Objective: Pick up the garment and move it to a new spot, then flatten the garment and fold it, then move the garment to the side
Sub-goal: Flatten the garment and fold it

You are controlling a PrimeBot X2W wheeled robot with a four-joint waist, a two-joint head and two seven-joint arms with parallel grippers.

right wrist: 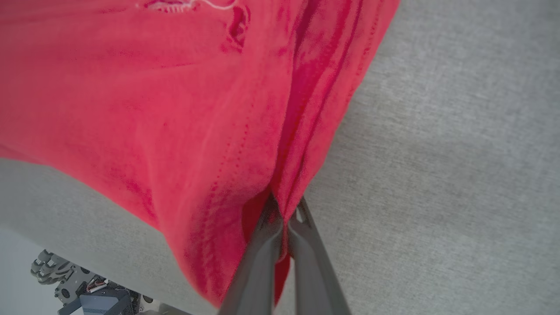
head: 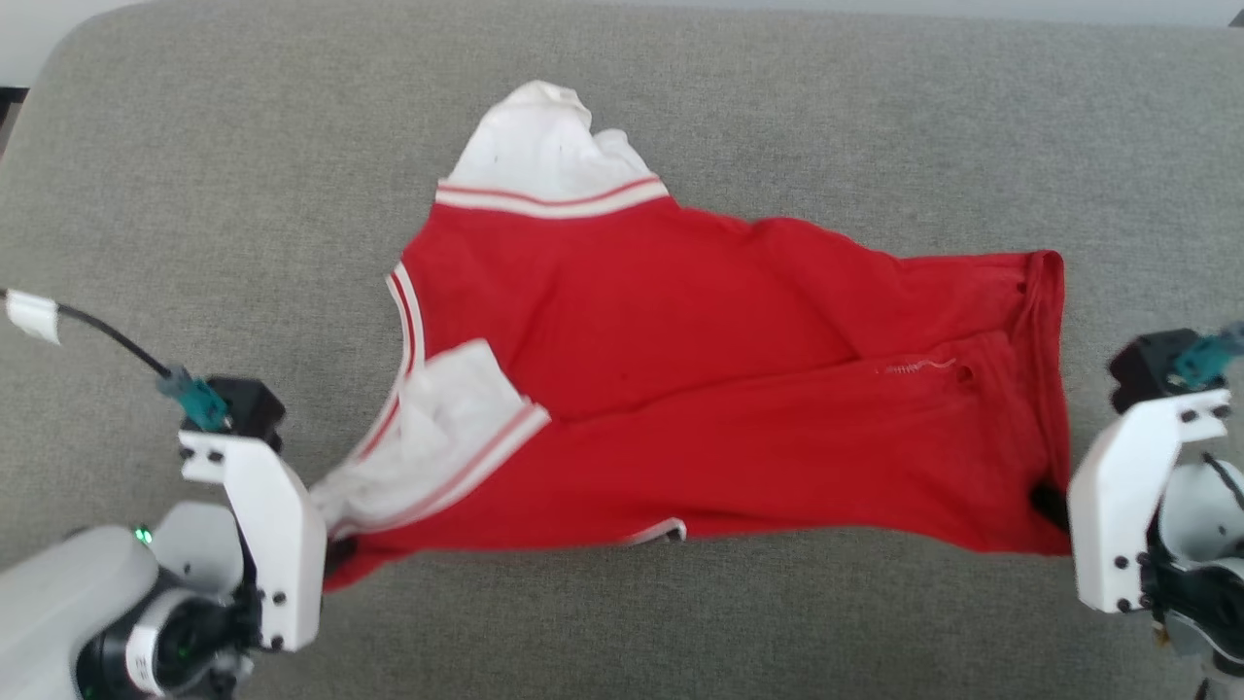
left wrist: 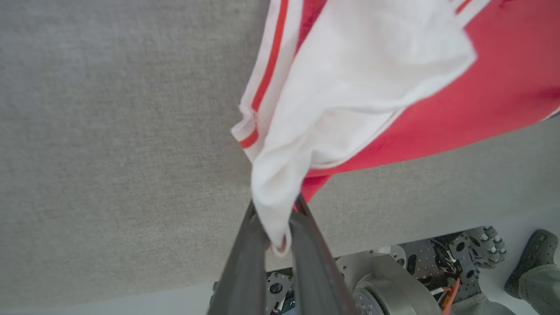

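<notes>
The left gripper (left wrist: pixel 276 211) pinches the white sleeve end of the garment (head: pixel 680 389). The garment is stretched wide over the gray pad (head: pixel 194 194). The right gripper (right wrist: pixel 286 205) pinches its red corner.

Garment (head: pixel 700 389): soft matt cloth, creased. Tabletop (head: pixel 194 175): grey woven fabric cover, matt, slightly rough. Left claw fingers (left wrist: pixel 244 267): dark, smooth, dull sheen.
</notes>
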